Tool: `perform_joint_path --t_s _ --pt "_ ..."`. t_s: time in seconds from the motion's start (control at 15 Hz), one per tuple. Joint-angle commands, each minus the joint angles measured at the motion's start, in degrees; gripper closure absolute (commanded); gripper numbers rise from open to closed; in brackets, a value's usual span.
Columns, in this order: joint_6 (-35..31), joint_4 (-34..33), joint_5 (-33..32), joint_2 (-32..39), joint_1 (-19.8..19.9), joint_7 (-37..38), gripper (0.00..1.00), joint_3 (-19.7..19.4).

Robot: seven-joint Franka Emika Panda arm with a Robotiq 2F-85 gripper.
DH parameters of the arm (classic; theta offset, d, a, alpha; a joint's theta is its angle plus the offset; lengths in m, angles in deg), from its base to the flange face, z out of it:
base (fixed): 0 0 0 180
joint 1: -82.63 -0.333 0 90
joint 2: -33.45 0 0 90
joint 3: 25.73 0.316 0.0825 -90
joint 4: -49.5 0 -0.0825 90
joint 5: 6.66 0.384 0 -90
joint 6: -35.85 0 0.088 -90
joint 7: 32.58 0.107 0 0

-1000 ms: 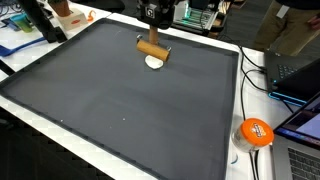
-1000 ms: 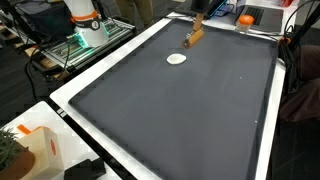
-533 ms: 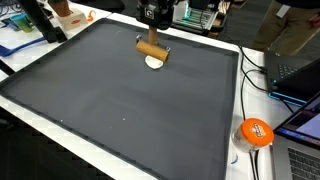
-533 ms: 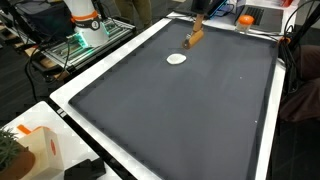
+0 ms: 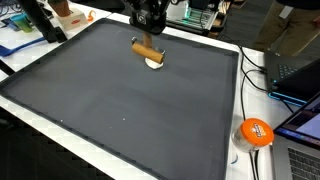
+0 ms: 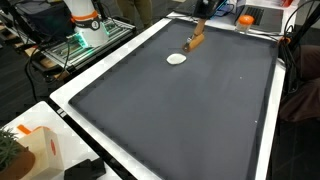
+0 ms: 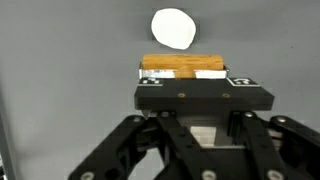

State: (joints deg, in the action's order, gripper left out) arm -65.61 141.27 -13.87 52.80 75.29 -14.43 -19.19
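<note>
My gripper (image 5: 150,38) is shut on a brown wooden cylinder (image 5: 147,48) and holds it well above the dark mat (image 5: 120,100) near its far edge. The cylinder also shows in an exterior view (image 6: 196,40) and in the wrist view (image 7: 184,66), lying crosswise at the fingertips. A small white disc (image 5: 155,63) lies flat on the mat just beside and below the cylinder; it shows in an exterior view (image 6: 177,59) and in the wrist view (image 7: 174,28).
An orange round object (image 5: 255,132) sits by cables at the mat's edge. Laptops (image 5: 295,70) stand nearby. A white and orange robot base (image 6: 85,20), a box (image 6: 35,150) and clutter line the other sides.
The gripper has lowered the cylinder slightly and moved it sideways; the white disc has not moved.
</note>
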Motion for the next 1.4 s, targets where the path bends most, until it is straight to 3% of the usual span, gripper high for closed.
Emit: perform_joint_path --t_s 0.0,1.33 --pt "4.4 -7.6 1.0 4.5 -1.2 -0.3 0.78 -1.3" --pt "23.9 -38.4 3.4 26.1 -2.3 -1.3 0.78 -3.5"
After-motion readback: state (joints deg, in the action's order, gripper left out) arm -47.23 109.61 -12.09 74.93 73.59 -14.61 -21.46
